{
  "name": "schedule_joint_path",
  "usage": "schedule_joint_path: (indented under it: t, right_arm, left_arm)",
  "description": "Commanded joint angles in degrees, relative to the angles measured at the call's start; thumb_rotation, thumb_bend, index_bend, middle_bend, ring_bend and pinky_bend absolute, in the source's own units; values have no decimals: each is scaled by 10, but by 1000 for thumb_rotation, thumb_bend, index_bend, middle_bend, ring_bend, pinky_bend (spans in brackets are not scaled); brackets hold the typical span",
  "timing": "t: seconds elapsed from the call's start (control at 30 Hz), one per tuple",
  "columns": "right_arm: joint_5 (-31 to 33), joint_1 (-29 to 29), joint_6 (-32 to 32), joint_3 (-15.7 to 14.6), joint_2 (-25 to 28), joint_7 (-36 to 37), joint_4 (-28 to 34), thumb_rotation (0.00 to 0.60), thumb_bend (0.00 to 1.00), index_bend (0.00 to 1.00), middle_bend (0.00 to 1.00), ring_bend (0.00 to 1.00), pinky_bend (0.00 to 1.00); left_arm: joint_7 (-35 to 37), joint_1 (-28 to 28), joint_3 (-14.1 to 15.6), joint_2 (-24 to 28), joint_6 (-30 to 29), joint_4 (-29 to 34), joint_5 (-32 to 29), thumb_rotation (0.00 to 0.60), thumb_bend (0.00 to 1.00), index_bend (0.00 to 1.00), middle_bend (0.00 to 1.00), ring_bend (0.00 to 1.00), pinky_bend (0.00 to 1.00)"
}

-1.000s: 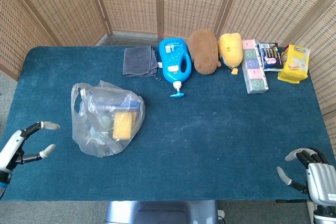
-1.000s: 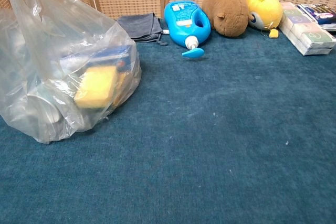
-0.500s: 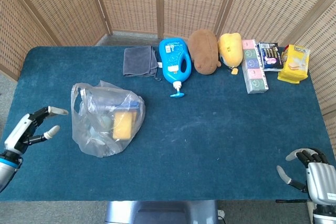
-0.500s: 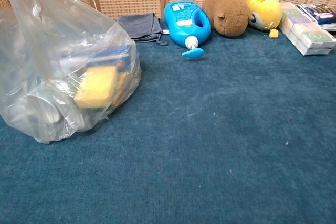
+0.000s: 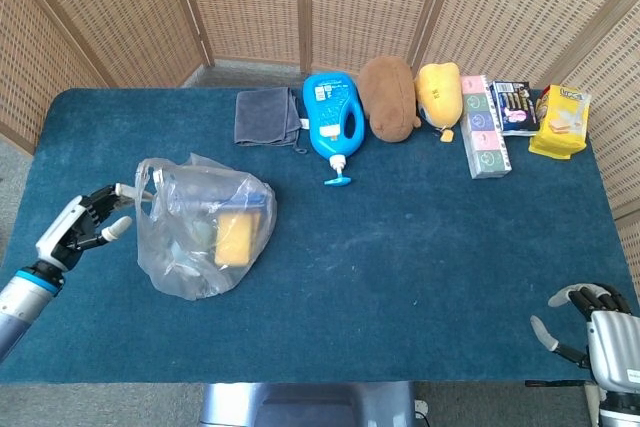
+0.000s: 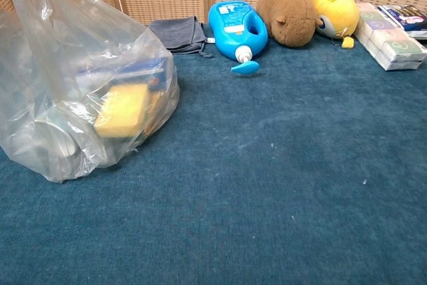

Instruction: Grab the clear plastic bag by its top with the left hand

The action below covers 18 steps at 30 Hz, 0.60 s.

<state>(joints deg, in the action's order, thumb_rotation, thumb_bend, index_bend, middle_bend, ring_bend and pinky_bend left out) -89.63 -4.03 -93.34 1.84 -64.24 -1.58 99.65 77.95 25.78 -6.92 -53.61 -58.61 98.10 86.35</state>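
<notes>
Head view | one clear plastic bag (image 5: 205, 227) | left hand (image 5: 85, 230) fingers spread beside it | two plush toys (image 5: 388, 97)

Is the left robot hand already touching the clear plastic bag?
Cannot tell. In the head view, the left robot hand reaches the clear plastic bag at its top left edge, with no plain gap or contact. The chest view omits it.

We see the plastic bag (image 5: 203, 227) on the worktop's (image 5: 400, 247) left, the left hand (image 5: 85, 229) just beside it, and the detergent bottle (image 5: 332, 115) behind, towel (image 5: 266, 115) to its left.
</notes>
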Motion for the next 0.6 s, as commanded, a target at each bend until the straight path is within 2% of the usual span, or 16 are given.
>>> schedule_joint_path:
  t: [0.03,0.37,0.6]
  right_arm:
    - [0,-1,-2,0,2,0,1,142,321,476,439,314,212]
    - [-1,-6,-6,-1,6,0,3,141,321,476,439,314,211]
    - [-2,-12,-15,-2,10,-1,5,140,321,476,439,315,211]
  left_arm:
    - [20,14,-2,-11,11,-11,9,308,236,338,317,204,145]
    - [95,49,5,-31,17,-34,47,309,235,338,317,205,146]
    - [137,82,3,-54,38,-56,46,305,236,336,318,204,146]
